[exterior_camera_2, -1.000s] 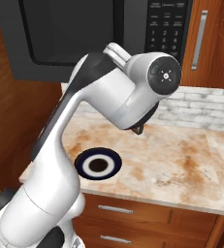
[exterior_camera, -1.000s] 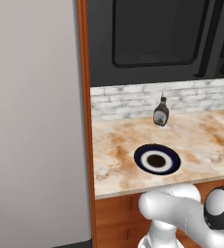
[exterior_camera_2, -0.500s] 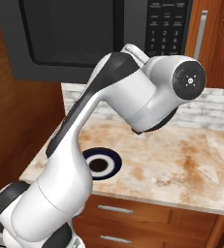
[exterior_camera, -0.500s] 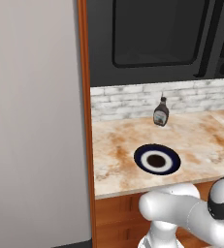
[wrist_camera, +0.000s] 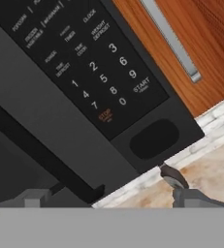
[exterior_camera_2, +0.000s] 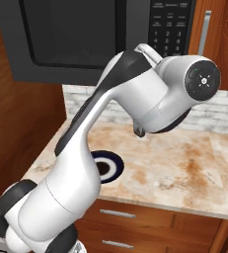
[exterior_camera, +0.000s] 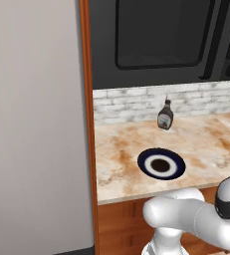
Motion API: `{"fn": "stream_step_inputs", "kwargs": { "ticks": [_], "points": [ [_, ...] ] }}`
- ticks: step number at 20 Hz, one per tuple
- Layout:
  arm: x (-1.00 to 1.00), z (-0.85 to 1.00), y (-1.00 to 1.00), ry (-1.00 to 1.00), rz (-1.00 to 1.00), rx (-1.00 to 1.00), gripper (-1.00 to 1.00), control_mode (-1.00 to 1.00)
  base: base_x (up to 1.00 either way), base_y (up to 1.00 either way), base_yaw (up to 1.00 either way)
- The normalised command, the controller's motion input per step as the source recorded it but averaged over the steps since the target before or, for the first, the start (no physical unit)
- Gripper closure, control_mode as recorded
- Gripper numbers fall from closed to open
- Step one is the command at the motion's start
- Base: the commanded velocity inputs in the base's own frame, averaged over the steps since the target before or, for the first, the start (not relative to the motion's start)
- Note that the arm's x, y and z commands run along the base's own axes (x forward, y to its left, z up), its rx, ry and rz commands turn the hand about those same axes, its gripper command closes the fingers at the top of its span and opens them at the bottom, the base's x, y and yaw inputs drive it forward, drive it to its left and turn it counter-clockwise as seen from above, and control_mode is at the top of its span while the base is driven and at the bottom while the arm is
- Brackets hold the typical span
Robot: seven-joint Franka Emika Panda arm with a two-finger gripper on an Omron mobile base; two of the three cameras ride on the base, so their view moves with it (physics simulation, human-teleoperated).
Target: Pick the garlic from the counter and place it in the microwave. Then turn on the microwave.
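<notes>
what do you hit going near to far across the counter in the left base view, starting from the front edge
counter front edge → dark-rimmed plate → sauce bottle → white brick wall strip → microwave above it

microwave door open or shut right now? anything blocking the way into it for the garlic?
Shut. The microwave door is closed flush, its handle beside the keypad, so the door itself bars the cavity. The open gripper faces the keypad. No garlic can be made out on the counter.
</notes>
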Motion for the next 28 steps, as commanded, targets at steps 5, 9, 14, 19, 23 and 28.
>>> {"fn": "stream_step_inputs", "kwargs": {
  "ticks": [5, 9, 14, 19, 23, 28],
  "points": [
    [0.03, -0.07, -0.10, 0.00, -0.03, 0.00, -1.00, -1.00, 0.00, 0.00, 0.00],
    [0.15, -0.09, -0.10, 0.03, -0.02, 0.01, -1.00, -1.00, 0.00, 0.00, 0.00],
    [0.25, -0.02, -0.12, 0.04, 0.00, 0.02, -1.00, -1.00, 0.00, 0.00, 0.00],
    [0.22, -0.01, -0.19, 0.07, 0.00, 0.03, -1.00, -1.00, 0.00, 0.00, 0.00],
    [0.19, -0.02, -0.18, 0.05, 0.00, 0.05, -1.00, -1.00, 0.00, 0.00, 0.00],
    [0.20, -0.01, -0.13, 0.03, 0.00, 0.07, -1.00, -1.00, 0.00, 0.00, 0.00]
  ]
}}
